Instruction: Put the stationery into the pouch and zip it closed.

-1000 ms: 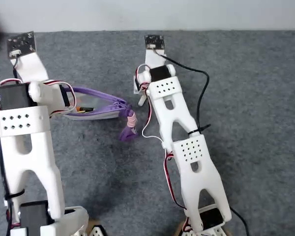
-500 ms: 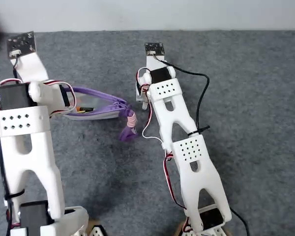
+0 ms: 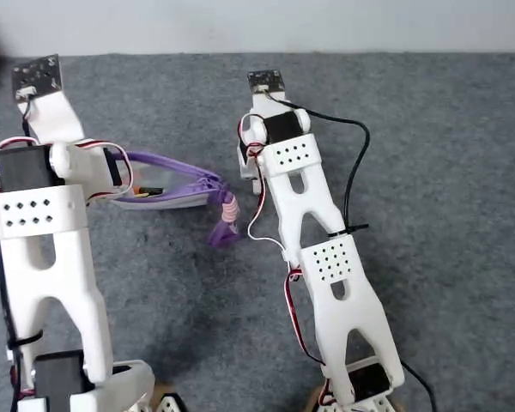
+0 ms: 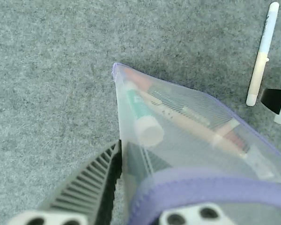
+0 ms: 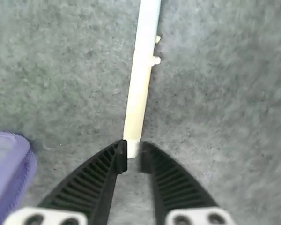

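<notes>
The left gripper [image 4: 131, 185] has its jaws clenched on the purple-trimmed rim of the mesh pouch [image 4: 196, 140], holding it over the grey counter [image 4: 47, 70]. Inside the pouch are a green-and-white stick [image 4: 141, 117] and a few pens. Beyond it, apart from the pouch, a cream pen [image 5: 143, 70] lies flat on the counter. The right gripper [image 5: 132, 152] has its jaws slightly open at the pen's near end.

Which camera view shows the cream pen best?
The right wrist view: the cream pen lies close up, one end between the right gripper's fingertips. The left wrist view shows it whole, farther off, beside the pouch.
</notes>
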Motion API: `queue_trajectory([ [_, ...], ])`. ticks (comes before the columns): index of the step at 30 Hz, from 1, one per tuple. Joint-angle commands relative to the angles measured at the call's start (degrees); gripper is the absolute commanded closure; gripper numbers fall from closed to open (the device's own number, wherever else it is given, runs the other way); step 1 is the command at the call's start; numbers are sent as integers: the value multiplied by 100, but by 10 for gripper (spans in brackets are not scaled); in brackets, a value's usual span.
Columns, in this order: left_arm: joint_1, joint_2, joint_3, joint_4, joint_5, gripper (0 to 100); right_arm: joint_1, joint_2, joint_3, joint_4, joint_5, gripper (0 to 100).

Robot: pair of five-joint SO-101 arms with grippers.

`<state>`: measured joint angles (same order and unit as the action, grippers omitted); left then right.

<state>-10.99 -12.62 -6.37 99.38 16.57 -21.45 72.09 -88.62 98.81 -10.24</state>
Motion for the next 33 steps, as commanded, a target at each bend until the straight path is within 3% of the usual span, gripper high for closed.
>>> queue_trajectory([
  [1,35,-308,-127,88,44,987,31,-145,-97,-233,343,796],
  [13,35,-308,-127,79,35,987,-330,-145,1240,-1156,791,786],
  [16,35,-308,-127,88,35,987,-259,-145,1415,-1121,791,847],
  [20,35,-308,-127,70,35,987,-171,-198,1196,-734,774,995],
  [25,44,-308,-119,62,35,987,-207,-154,396,356,738,993],
  [33,44,-334,-119,79,35,987,-92,-681,659,435,782,991],
])
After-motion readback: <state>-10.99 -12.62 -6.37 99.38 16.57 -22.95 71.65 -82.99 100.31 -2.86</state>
